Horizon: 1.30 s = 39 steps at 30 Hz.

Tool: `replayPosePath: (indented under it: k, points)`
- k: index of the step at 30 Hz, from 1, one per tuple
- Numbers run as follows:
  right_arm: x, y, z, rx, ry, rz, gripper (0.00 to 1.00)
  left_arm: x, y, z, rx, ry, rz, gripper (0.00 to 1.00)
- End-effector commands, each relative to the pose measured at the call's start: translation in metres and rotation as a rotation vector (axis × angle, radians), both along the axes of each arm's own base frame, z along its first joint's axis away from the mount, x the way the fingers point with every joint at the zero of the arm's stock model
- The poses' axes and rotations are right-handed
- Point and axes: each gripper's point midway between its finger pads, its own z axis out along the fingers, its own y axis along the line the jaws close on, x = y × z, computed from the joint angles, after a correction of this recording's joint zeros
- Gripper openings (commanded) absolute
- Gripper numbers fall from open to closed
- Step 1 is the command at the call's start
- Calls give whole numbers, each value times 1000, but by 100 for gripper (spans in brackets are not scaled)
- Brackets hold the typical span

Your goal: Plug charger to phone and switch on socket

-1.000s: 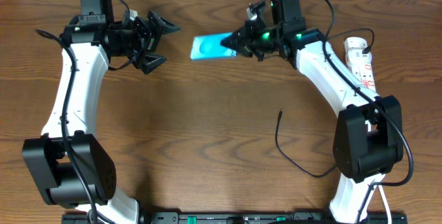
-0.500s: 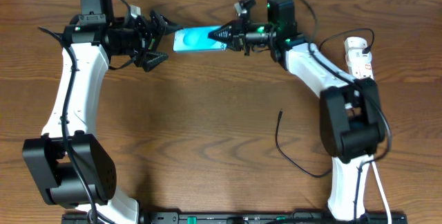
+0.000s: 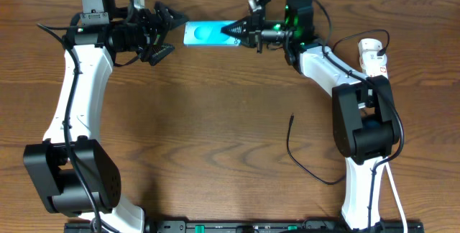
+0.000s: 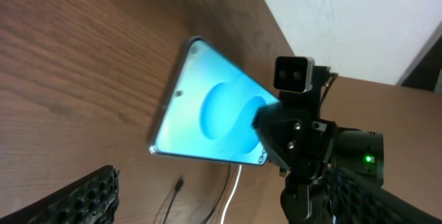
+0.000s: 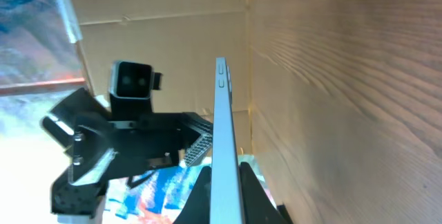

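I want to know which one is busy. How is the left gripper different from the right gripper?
The left gripper is open; the right gripper is shut. The left gripper holds nothing; the right gripper holds the phone by one end. Both face each other across the phone.

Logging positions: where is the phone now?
Overhead, the phone is near the table's far edge, left of centre, clamped in the right gripper, its free end at the left gripper's open jaws.

The phone (image 3: 207, 33), its screen lit teal and white, faces up near the table's (image 3: 215, 118) far edge, its right end pinched in the right pincer (image 3: 233, 30); it seems lifted. The charger (image 3: 298, 160), a thin black cable, lies curled with its plug tip free. The socket (image 3: 375, 59), a white power strip, lies far right.
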Motion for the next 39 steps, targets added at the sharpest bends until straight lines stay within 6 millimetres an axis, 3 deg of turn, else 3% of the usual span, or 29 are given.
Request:
replayPosePath:
  k: [1, 9, 21, 25, 31, 39]
  points:
    - [0, -1, 24, 35, -14, -2, 1, 0, 0, 13, -20, -33, -1, 96]
    - [11, 5, 36, 60, -53, -72, 1, 19, 8, 14, -22, -34, 110, 96]
    - [20, 6, 54, 110, -87, -140, 1, 46, -26, 20, -69, -163, 165, 96]
    - [20, 8, 57, 121, -83, -145, 1, 51, -30, 21, -77, -162, 201, 96]
    - [16, 19, 70, 165, -82, -150, 1, 59, -38, 39, -114, -233, 206, 96]
    - [20, 24, 79, 225, 38, -193, 1, 65, -36, 48, -132, -261, 235, 96]
